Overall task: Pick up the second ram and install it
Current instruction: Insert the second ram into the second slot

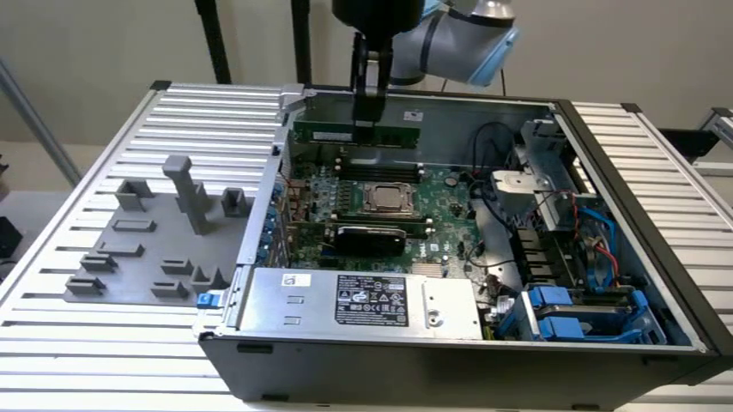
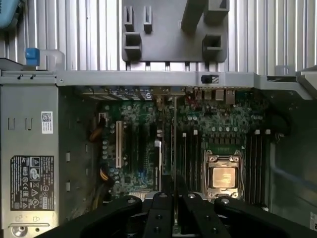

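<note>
- 1 pincer is clamped on the second ram.
- Risk: any tilt could miss the memory slots below the pincer, jamming the ram.

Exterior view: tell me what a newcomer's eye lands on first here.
The tool grips the second ram, a thin green stick held level above the far end of the open computer case. Below it, the silver processor socket stands out in the middle of the green board. A grey fixture plate lies on the ribbed table at the exterior view's left.
</note>
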Motion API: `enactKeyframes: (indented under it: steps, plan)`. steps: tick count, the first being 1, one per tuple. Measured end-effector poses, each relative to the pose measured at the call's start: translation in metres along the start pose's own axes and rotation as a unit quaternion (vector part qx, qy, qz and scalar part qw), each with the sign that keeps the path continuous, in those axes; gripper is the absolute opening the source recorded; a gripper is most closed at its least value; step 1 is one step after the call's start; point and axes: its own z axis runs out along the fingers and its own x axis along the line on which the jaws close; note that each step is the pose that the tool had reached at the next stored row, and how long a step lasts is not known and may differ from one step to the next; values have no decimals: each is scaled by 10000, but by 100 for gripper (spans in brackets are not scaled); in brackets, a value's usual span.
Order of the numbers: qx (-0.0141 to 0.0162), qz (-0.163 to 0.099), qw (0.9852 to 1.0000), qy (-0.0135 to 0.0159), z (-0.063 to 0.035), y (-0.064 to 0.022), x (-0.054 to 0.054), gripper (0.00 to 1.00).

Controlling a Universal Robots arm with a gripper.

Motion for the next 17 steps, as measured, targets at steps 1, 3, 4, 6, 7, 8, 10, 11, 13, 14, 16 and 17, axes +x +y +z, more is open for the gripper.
enactKeyframes:
  steps: [1,3,4,6,7,8,10,11,13,14,16,17]
  plan:
    - [0,0,10000,0,17,-31,-23,0]
    - [0,0,10000,-1,54,-84,-74,0]
    - [0,0,10000,-2,70,-103,-100,0]
    - [0,0,10000,-5,106,-130,-157,0]
    - [0,0,10000,-7,123,-143,-186,0]
    - [0,0,10000,-8,140,-155,-215,0]
    - [0,-1,10000,-13,175,-180,-274,0]
    - [0,-1,10000,-14,192,-192,-302,0]
    - [0,-1,10000,-18,228,-217,-362,0]
    - [-1,-1,10000,-20,245,-229,-390,0]
    - [0,-1,10000,-24,282,-253,-450,0]
    - [0,-1,10000,-25,299,-264,-479,0]
